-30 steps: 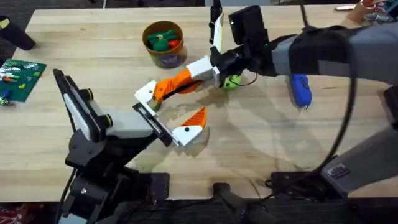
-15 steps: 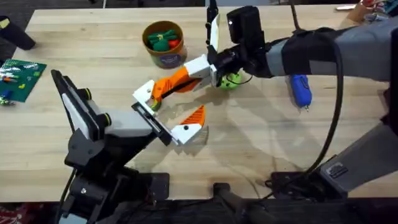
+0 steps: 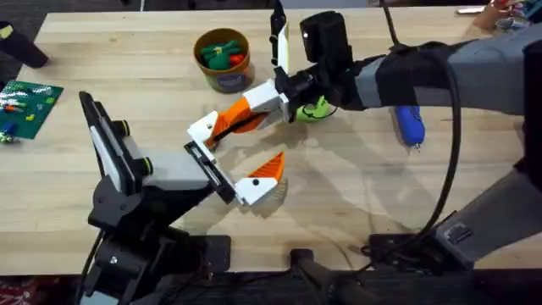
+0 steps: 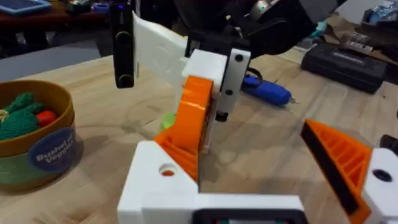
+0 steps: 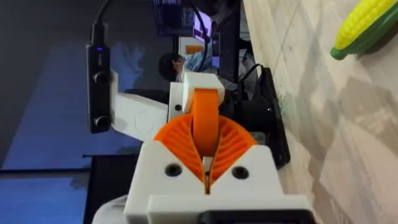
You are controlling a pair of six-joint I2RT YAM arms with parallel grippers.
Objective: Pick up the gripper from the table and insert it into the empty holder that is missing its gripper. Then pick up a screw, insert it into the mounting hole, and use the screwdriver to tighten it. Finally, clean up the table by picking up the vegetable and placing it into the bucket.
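Since a second ago, the right arm has shifted a little to the left and the holder's (image 3: 169,169) tall black plate has swung slightly right. The held part sits almost where it was.

Right gripper (image 3: 269,100): the orange pads (image 5: 180,134) are pinched together on the gripper (image 3: 227,119), clamping its orange ribbed end with no gap either side of it. The part sticks straight out past the fingertips, white base leading. It is off the table (image 3: 356,195), tilted down toward the holder.

In the left wrist view the white base with its hole is right at the black bracket at the holder's front end. We can't tell whether it is touching or seated. In the overhead view the base hangs just above the bracket, very close.

Left gripper: it is open and holding nothing.

The other things, placed from the right fingers:
- The corn (image 3: 315,108), yellow and green, lies on the table ahead of them, below the held part.
- The screwdriver (image 3: 408,123) lies flat well behind them, past a light green thing and half under the forearm.
- The bucket (image 3: 223,58) stands upright ahead of the fingertips and off to the far side, apart from the held part. Green and red knit vegetables are inside it.
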